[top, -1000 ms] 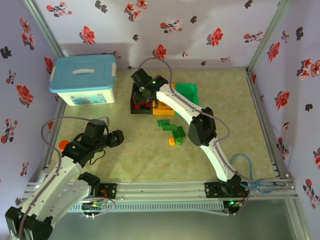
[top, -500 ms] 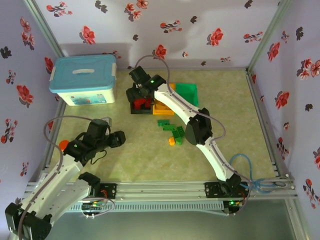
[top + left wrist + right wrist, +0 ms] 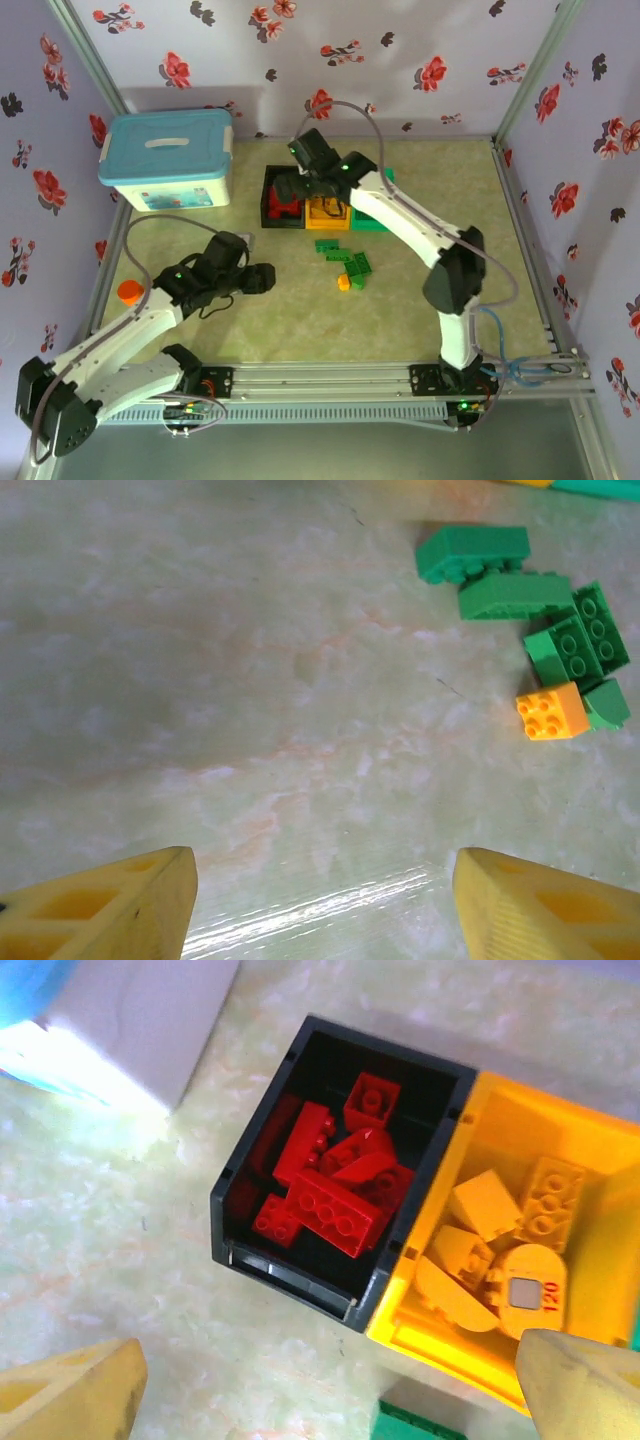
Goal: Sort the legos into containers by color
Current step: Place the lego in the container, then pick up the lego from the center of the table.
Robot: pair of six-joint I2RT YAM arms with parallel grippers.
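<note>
Left end effector (image 3: 320, 900) spread wide, empty; green bricks (image 3: 520, 590) and 1 orange brick (image 3: 548, 711) lie at its 1 o'clock on the tabletop (image 3: 200, 680). Right end effector (image 3: 325, 1385), wide and empty, hangs above the black bin (image 3: 290, 1272) of red bricks (image 3: 330, 1210); orange bin (image 3: 430, 1345) touches it at 3 o'clock.

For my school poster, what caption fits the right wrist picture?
Open right gripper over a black bin of red legos beside an orange-yellow bin of yellow legos.
</note>
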